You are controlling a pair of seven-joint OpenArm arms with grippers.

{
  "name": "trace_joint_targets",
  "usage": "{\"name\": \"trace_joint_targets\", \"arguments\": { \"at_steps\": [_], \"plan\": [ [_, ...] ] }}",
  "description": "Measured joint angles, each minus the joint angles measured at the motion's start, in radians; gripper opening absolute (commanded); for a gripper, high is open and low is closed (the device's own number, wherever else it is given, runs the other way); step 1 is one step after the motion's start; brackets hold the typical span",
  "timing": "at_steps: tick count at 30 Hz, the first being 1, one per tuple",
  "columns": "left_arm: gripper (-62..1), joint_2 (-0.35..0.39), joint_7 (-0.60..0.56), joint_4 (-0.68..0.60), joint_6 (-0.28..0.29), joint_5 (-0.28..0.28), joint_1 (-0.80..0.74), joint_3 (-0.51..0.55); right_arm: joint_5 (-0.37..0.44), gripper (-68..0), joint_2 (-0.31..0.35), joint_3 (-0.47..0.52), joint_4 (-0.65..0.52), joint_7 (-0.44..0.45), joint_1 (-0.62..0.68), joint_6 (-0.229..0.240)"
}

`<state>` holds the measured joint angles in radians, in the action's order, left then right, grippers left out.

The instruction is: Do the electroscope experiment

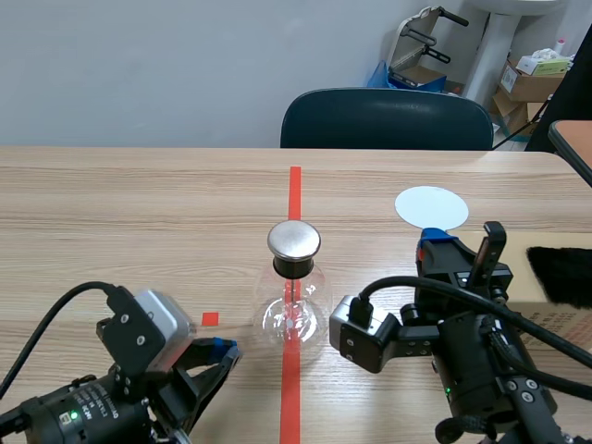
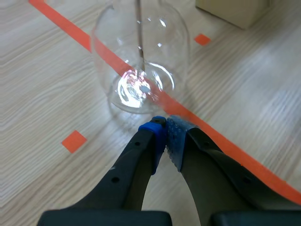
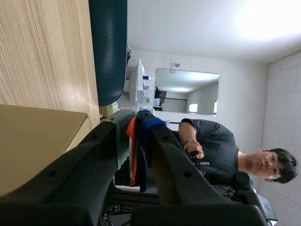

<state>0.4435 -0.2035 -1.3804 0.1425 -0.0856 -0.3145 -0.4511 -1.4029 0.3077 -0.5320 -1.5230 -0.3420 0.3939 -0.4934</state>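
1 electroscope (image 1: 294,287); left hand (image 2: 166,122) closed empty; right hand (image 3: 136,118) pinches 1 orange strip (image 3: 132,150).

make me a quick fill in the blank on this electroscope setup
The electroscope stands on the ___ tape line. The left gripper is shut on ___. The right gripper is ___ on a thin orange strip. Behind the table stands a dark ___.
Missing: orange-red; nothing; shut; chair.

Clear glossy glass flask (image 1: 274,319) with brushed metal cap (image 1: 294,240) on matt wood-grain table (image 1: 139,203).
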Motion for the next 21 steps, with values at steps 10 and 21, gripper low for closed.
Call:
{"name": "trace_joint_targets", "arguments": {
  "at_steps": [10,21],
  "plan": [
    [-59.3,-0.001,0.035,0.002,-0.036,-0.052,0.066,0.002,0.0,-66.7,0.0,0.0,0.0,0.0,0.0,0.0],
    [-59.2,-0.031,0.042,0.085,-0.042,-0.054,0.116,0.006,0.0,-66.7,0.0,0.0,0.0,0.0,0.0,-0.016]
  ]
}}
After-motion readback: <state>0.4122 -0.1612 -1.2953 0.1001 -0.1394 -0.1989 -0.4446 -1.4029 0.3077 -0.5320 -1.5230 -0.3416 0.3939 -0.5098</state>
